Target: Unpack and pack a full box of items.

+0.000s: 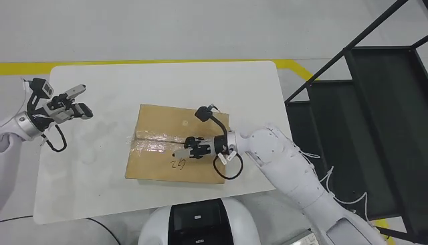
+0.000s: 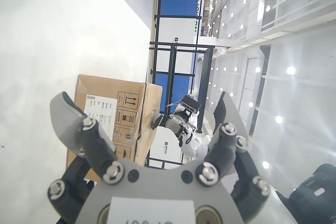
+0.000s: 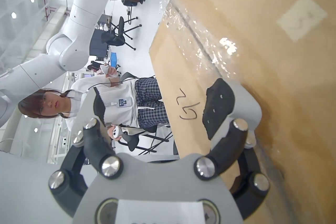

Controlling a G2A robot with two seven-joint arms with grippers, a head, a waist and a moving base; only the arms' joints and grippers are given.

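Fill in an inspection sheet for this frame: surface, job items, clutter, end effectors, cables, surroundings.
Surface: white table, carrying one box.
Job's things: cardboard box, shut; top seam sealed with clear tape; handwritten mark on the lid; contents hidden.
Clutter: nothing seen.
End effectors: right end effector open, empty, low over the lid beside the taped seam; contact cannot be told. Left end effector open, empty, at the table's left edge, apart from the box.
Cables: right wrist cable loops at the box's near corner; left wrist cable loops above the table.
Surroundings: yellow floor line beyond the table; black metal rack on the robot's right.
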